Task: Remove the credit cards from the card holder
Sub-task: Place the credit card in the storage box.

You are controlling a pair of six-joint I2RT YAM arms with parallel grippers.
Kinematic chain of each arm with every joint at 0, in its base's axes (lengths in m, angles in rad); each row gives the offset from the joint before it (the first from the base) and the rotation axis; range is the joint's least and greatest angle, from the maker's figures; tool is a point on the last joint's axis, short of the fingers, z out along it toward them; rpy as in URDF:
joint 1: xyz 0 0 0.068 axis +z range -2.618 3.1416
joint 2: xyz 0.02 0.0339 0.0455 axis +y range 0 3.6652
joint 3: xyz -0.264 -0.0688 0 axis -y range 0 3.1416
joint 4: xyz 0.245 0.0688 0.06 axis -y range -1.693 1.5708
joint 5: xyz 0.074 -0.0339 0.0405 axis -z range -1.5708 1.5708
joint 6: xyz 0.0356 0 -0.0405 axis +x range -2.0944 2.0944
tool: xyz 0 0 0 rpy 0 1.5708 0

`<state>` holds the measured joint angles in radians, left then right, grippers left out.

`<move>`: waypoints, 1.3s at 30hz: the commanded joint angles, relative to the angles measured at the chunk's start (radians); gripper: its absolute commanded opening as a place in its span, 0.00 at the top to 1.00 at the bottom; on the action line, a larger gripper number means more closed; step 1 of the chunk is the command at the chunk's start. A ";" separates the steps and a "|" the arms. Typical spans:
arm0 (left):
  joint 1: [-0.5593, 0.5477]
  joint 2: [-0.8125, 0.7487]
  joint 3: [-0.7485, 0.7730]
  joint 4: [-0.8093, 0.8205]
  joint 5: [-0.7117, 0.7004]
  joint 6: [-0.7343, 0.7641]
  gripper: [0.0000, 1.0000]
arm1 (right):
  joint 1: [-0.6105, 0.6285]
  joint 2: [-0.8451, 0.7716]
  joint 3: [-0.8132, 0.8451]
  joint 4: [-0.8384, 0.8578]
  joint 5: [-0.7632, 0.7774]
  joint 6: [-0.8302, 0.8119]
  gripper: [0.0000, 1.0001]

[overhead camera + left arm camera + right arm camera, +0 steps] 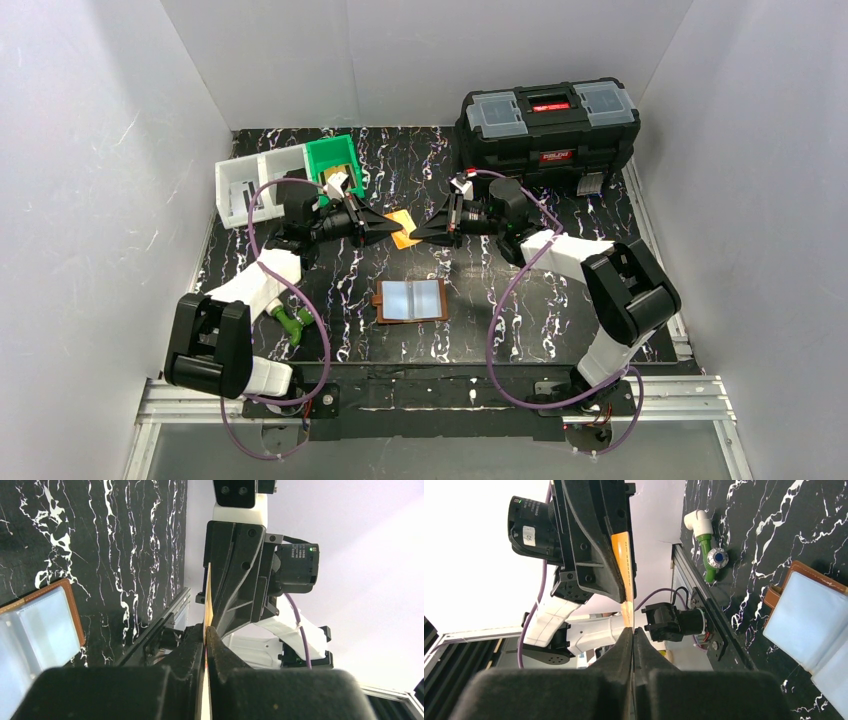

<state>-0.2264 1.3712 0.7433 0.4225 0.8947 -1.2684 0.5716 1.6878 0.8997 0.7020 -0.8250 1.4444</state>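
Note:
An orange credit card hangs in the air above the middle of the table, pinched from both sides. My left gripper is shut on its left end and my right gripper is shut on its right end. The left wrist view shows the card edge-on, running up from my left gripper into the opposite jaws. From the right wrist, the card's orange face rises from my right gripper. The brown card holder lies open and flat below, its pale blue pockets facing up.
A big black toolbox stands at the back right. White bins and a green bin sit at the back left. A green and white pipe fitting lies beside the left arm. White walls enclose the table.

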 commanded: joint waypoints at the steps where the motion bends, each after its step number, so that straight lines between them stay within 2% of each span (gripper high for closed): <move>1: -0.003 -0.008 0.005 0.008 0.014 0.021 1.00 | 0.013 -0.031 0.024 -0.081 0.004 -0.080 0.71; 3: -0.003 -0.018 0.034 -0.080 -0.005 0.081 1.00 | 0.013 -0.053 0.046 -0.204 0.025 -0.155 0.40; 4: -0.003 -0.025 0.062 -0.138 -0.025 0.136 1.00 | 0.013 -0.063 0.062 -0.290 0.043 -0.206 0.28; 6: -0.004 -0.035 0.131 -0.323 -0.094 0.254 1.00 | 0.013 -0.092 0.088 -0.428 0.081 -0.287 0.08; 7: -0.004 -0.037 0.173 -0.406 -0.132 0.314 1.00 | 0.011 -0.108 0.094 -0.478 0.098 -0.325 0.03; 11: -0.003 -0.019 0.333 -0.663 -0.296 0.503 1.00 | -0.004 -0.151 0.103 -0.634 0.151 -0.407 0.02; 17: -0.004 0.076 0.557 -0.880 -0.586 0.679 1.00 | -0.012 -0.220 0.123 -0.890 0.317 -0.531 0.02; 27: -0.004 0.359 0.898 -0.995 -1.046 0.841 1.00 | -0.013 -0.290 0.204 -1.176 0.548 -0.717 0.02; 39: -0.003 0.746 1.315 -1.110 -1.389 0.985 1.00 | -0.013 -0.363 0.169 -1.254 0.617 -0.738 0.02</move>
<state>-0.2310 2.0607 1.9459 -0.6155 -0.3163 -0.3567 0.5621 1.3751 1.0701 -0.5112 -0.2528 0.7347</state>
